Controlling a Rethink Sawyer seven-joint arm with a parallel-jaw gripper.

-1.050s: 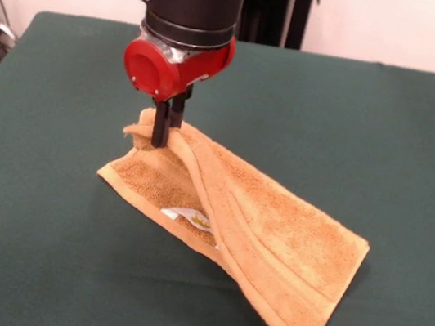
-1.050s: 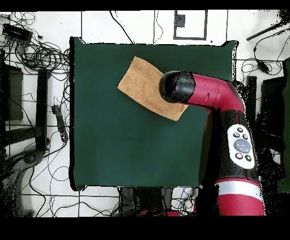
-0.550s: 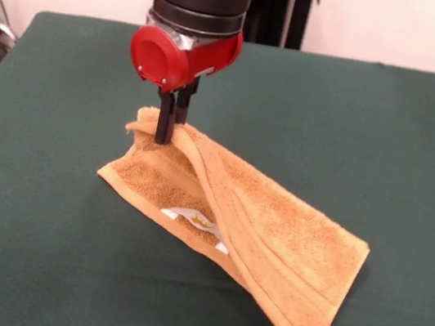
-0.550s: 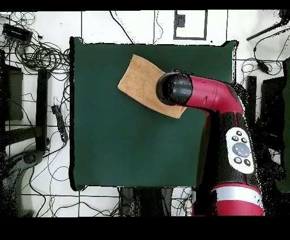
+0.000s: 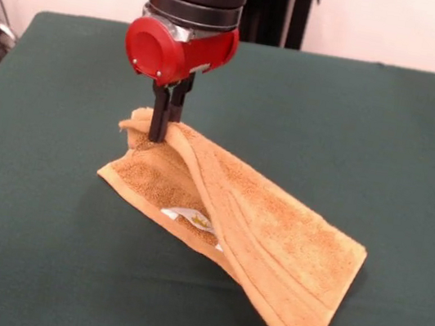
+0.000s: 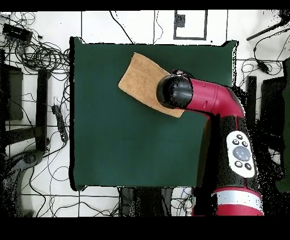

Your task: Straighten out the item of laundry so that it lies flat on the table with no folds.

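While the towel (image 5: 239, 233) is folded over itself, one corner of its upper layer is pinched between the closed fingers of the gripper (image 5: 160, 131) and held off the table (image 5: 388, 132). Compared with a second ago, that corner has hardly moved in the front view; the upper layer is still partly peeled back and some of the lower layer shows, along with the white label (image 5: 190, 217). My reading is that the unfolding is under way but far from done: a long crease still runs from the lifted corner toward five o'clock, and the upper layer still covers most of the one beneath.

Outward from the towel, the overhead view shows it toward twelve o'clock on the table, with its far edge close to the table's rim there and the arm (image 6: 209, 102) covering its corner at two o'clock. Toward seven and nine o'clock the green cloth is bare and wide, which looks like the roomiest side for carrying the corner onward.
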